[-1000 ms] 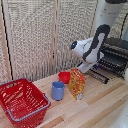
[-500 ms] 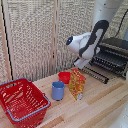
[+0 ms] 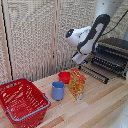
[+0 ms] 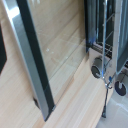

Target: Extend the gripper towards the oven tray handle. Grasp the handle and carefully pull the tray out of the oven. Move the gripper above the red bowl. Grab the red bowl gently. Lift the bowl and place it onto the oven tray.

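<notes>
The white robot arm [image 3: 92, 35] is reaching down from the upper right of the exterior view, and its end effector [image 3: 79, 58] is hanging above the surface [image 3: 95, 107], just in front of the oven [image 3: 111, 56]. The fingers are small and blurred in the exterior view, and the wrist view is not showing them clearly, but the end effector is wide open.

The oven is sitting at the surface's far right edge. Its open glass door is projecting out of the oven front toward the middle of the surface, its dark bars lying just below and beside the end effector.

The red bowl [image 3: 64, 77] is resting on the surface near the far edge, below the end effector and toward the exterior view's left of it, apart from it. An orange snack bag [image 3: 76, 84] is standing upright just beside the bowl, and a blue cup [image 3: 58, 91] is standing in front of the bowl. A red shopping basket [image 3: 21, 102] is occupying the surface's near left corner.

The wrist view is showing dark metal bars [image 4: 30, 60] crossing above the pale wood.
</notes>
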Robot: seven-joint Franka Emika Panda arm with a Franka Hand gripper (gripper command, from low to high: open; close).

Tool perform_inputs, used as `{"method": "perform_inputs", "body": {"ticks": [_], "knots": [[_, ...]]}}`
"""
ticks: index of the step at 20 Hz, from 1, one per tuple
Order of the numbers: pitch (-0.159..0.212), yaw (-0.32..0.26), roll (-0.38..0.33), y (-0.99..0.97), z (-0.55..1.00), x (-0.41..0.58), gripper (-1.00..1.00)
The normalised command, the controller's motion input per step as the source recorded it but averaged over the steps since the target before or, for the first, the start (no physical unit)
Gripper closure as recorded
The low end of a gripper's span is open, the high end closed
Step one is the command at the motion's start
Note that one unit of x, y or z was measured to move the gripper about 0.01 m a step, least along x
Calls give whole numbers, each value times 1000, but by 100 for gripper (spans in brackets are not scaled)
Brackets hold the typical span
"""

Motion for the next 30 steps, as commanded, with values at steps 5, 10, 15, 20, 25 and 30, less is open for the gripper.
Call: {"method": "perform_inputs", "body": {"ticks": [5, 10, 15, 20, 25, 30], "knots": [[-57, -64, 162, 281, 281, 187, -100], [-93, -104, 318, 423, 62, 169, -100], [-80, -106, 368, 377, -6, 77, -100], [-6, -145, 269, 288, -157, 0, -100], [0, -227, 128, 210, -273, -1, -100], [-16, -243, 44, 81, -341, 0, -100]]}}
